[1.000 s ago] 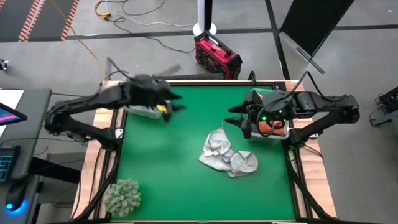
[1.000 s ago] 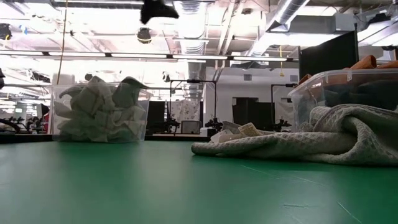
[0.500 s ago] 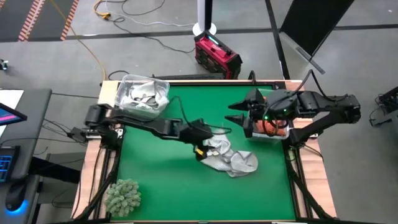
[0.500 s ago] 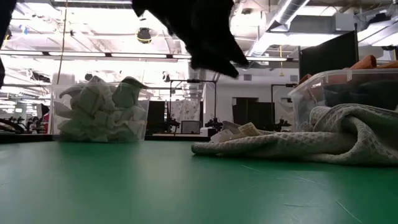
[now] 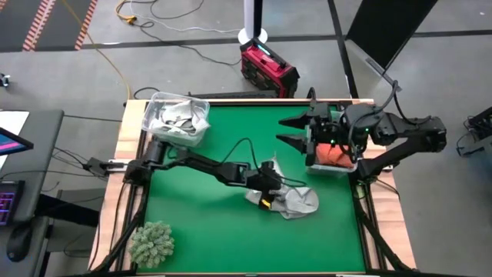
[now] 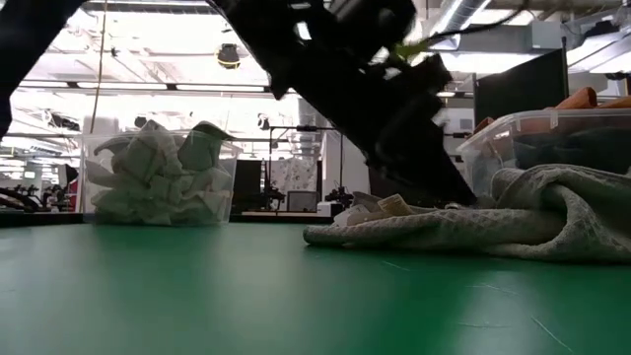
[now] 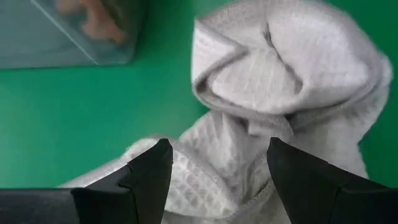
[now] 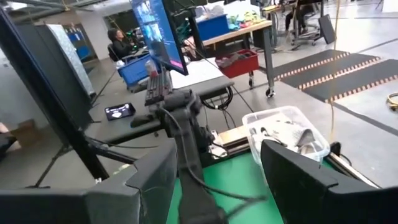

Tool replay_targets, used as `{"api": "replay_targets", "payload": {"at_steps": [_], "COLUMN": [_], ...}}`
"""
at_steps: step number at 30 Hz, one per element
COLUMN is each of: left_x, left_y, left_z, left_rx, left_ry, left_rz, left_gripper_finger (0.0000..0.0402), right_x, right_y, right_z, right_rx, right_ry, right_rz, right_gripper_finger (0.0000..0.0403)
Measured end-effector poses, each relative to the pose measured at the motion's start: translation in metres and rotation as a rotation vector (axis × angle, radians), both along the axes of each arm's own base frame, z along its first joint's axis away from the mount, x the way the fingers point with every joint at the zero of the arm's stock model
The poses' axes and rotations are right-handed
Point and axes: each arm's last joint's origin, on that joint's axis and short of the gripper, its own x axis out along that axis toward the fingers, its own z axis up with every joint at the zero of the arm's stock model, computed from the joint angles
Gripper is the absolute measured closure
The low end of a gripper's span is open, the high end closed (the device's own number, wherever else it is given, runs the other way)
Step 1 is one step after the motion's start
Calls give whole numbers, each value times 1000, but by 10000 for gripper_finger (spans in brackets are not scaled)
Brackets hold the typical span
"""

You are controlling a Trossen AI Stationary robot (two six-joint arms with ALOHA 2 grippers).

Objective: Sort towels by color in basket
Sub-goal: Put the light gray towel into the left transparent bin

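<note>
the green table (image 5: 200, 223) fills the middle of the high view. the left arm (image 5: 200, 163) reaches from the left edge across to the centre, and its left gripper (image 5: 267, 192) sits low over the heap of light grey towels (image 5: 288, 198) just right of centre; in the left wrist view its jaws stand wide apart over the folds of the towels (image 7: 273, 93) and hold nothing. the right arm (image 5: 400, 135) is at the upper right, its right gripper (image 5: 294, 132) above the table beside the right bin (image 5: 332, 158) with rust-orange cloth in it; its jaws are wide apart and empty. the left bin (image 5: 177, 119), at the upper left, holds pale towels. a fuzzy grey-green clump (image 5: 151, 243) lies at the lower left corner. in the low view the towels (image 6: 473, 225) lie at the right, in front of the right bin (image 6: 552, 138).
</note>
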Motion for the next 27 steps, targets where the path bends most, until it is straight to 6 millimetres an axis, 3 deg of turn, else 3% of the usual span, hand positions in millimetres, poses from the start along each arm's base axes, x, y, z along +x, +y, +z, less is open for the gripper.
{"api": "replay_targets", "payload": {"at_steps": [6,13,17,22,27], "left_x": [18,12,3,-10,-19], "left_y": [-2,-2,-1,0,10], "left_z": [-21,-32,-37,-40,-16], "left_rx": [-61,-84,-64,-62,-52], "left_ry": [17,116,232,383,408], "left_rz": [37,78,83,91,131], "left_gripper_finger": [150,160,225,370,394], "right_x": [-1,-2,-3,-5,-8], "right_y": [10,16,17,17,16], "right_z": [0,0,0,1,4], "right_rx": [0,1,-4,-21,-30], "right_ry": [0,-1,-1,-6,-16], "right_rz": [41,71,75,75,73], "right_gripper_finger": [143,143,143,143,143]}}
